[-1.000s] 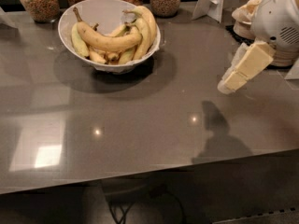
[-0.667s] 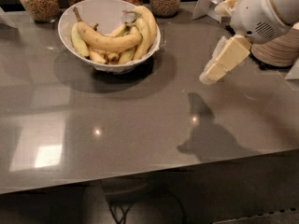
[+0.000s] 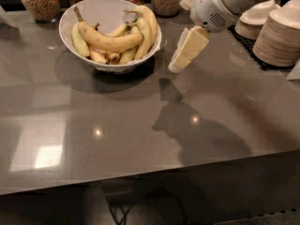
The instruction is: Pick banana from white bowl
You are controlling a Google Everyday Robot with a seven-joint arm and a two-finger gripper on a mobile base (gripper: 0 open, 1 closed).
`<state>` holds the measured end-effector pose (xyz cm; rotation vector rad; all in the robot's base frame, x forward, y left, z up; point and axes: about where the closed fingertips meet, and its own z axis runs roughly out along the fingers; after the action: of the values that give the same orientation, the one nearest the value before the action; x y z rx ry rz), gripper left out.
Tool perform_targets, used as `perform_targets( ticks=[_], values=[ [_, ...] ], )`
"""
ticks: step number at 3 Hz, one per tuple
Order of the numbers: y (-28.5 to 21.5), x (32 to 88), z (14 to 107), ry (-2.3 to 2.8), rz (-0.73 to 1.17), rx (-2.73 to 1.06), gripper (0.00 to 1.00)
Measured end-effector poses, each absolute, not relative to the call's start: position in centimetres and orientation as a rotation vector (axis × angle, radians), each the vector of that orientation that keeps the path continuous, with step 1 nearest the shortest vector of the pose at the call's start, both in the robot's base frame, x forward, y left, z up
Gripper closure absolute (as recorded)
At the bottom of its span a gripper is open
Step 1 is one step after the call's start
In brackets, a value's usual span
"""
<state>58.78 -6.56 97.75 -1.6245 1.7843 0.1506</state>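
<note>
Pincer: the cream pincer (image 3: pixel 178 63) is hanging above the desk (image 3: pixel 140 139), just right of the white bowl (image 3: pixel 66 23) and about level with its rim, angling down and to the left.
Pincer state: this view is not showing whether it is open or closed, and it is holding nothing.
Banana: the long, evenly curved banana (image 3: pixel 110 41) is lying on top of the pile inside the white bowl, its dark stem pointing up toward the bowl's back left rim.
Neighbours: shorter bananas (image 3: pixel 145 29) are crowding under and behind it, and several are touching it.
Handling: it is probably light and fairly firm, with a smooth skin that is likely to slide under a loose grip and to bruise under a hard one.
Where to hold: the middle of the curve is sitting highest and most exposed, so closing across its width there looks best; the stem end is looking too thin and too close to the rim.
Risk: a low approach is likely to be nudging the bowl wall or dragging a neighbouring banana along.
Surroundings: glass jars (image 3: pixel 38 1) are standing behind the bowl, and stacked paper bowls (image 3: pixel 281 36) are sitting well apart to the right.
</note>
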Motion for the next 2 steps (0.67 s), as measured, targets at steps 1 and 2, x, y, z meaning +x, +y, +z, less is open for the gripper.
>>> perform_targets(
  ticks=[1,2],
  values=[
    [-3.7,61.4,97.0,1.763,0.146,-1.682,0.00],
    [-1.0,63.8,96.6,1.724,0.147,-1.729,0.00]
  ],
)
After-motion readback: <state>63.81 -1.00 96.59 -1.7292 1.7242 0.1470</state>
